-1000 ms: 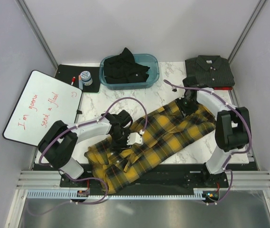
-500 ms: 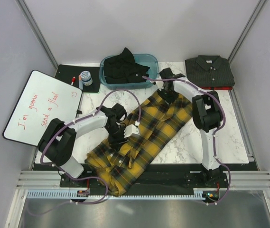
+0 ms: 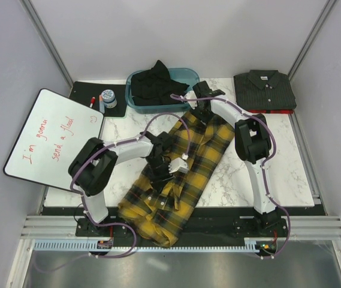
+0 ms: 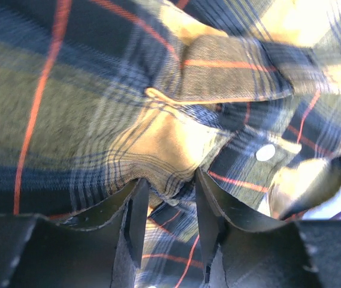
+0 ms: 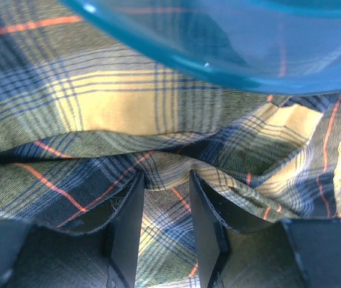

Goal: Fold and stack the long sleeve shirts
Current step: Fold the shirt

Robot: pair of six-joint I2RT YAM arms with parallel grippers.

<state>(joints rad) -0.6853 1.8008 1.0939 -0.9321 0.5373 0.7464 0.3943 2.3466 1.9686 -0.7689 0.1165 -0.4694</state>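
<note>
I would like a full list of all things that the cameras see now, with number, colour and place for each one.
plaid shirt: one, yellow and black with thin red lines, lying slantwise across the middle of the table
black shirt: one, black, heaped in the bin
bin: one, teal, far middle
charcoal shirt: one, dark grey with pale buttons, folded, far right corner
whiteboard: one, white with red writing, left side
mat: one, black, far left
marker: one, red, on the mat
jar: one, blue lid, on the mat
table: one, white marble
left hand: one, black, part open on the plaid shirt near a button
right hand: one, black, part open on the plaid shirt beside the bin
</note>
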